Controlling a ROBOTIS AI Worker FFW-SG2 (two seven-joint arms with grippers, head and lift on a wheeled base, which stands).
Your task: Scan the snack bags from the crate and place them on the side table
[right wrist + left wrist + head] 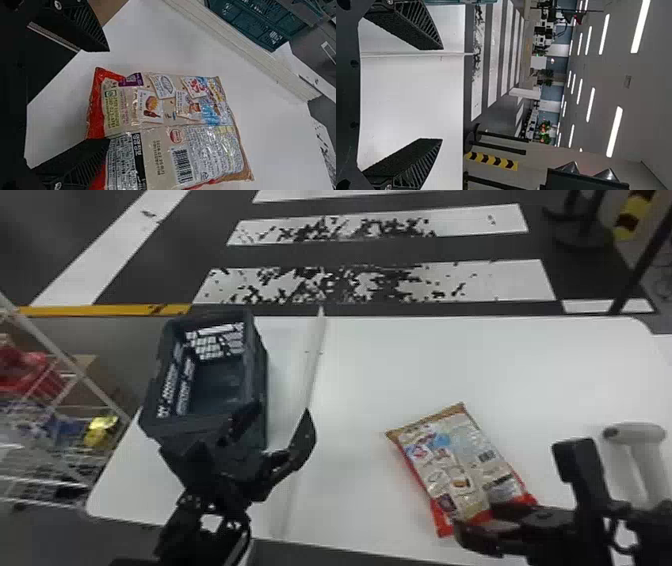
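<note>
The snack bag (452,465) lies barcode-up at four o'clock on the table (400,365). The right gripper (109,95) is open, one finger over the bag's end — pressing down while closing could crumple it. The left gripper (282,413), open, sits at eight o'clock, near the crate (259,377).

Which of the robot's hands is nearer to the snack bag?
Right. The right gripper is at the snack bag's near end; the left gripper is off to its left, by the crate.
</note>
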